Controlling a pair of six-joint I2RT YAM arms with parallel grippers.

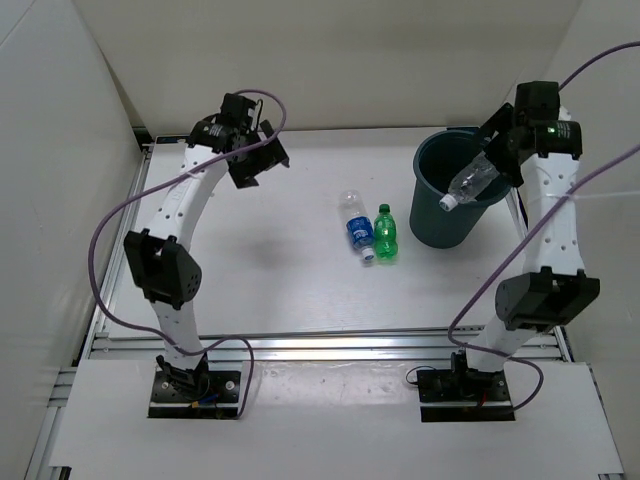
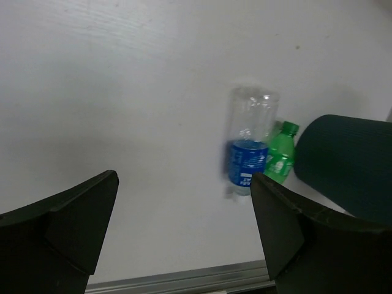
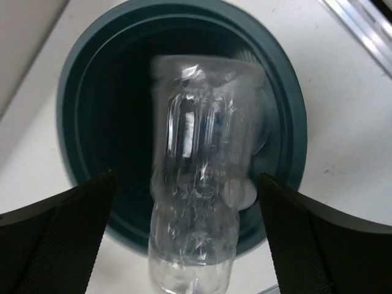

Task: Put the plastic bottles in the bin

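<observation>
Clear bottle [image 1: 468,182] is tilted, cap lowest, over the near rim of the bin [image 1: 445,228]; it is blurred in the right wrist view. Right gripper [image 1: 500,150] sits above the bin mouth, jaws spread wider than the bottle, with a gap on one side, so not clamped. Second clear bottle [image 1: 357,228] and green bottle [image 1: 386,234] rest side by side on the table [image 1: 280,260], just left of the bin. Left gripper [image 1: 262,160] hovers over the table's far left, jaws parted wide.
</observation>
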